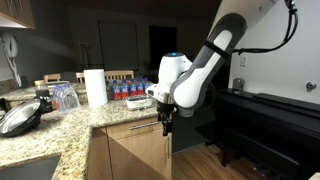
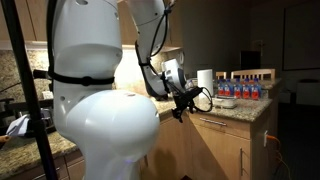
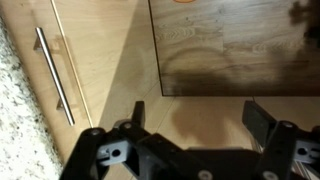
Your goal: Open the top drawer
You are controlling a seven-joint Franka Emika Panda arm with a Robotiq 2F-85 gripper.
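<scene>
The top drawer [image 3: 50, 100] is a narrow light-wood front just under the granite counter edge, with a silver bar handle [image 3: 57, 75] along it; it looks closed. In both exterior views it sits below the countertop [image 1: 135, 128] [image 2: 225, 126]. My gripper [image 3: 200, 115] is open, its black fingers [image 3: 138, 115] spread wide with nothing between them. It hovers in front of the cabinet, off to one side of the handle and not touching it. In both exterior views the gripper [image 1: 166, 124] [image 2: 181, 106] hangs by the counter's corner.
A taller wood cabinet door [image 1: 140, 158] lies below the drawer. On the granite counter [image 1: 60, 130] stand a paper towel roll [image 1: 96, 87], water bottles [image 1: 128, 90] and a pan [image 1: 20, 118]. Dark furniture [image 1: 270, 110] stands beside the cabinet. The robot's white body [image 2: 100, 100] fills an exterior view.
</scene>
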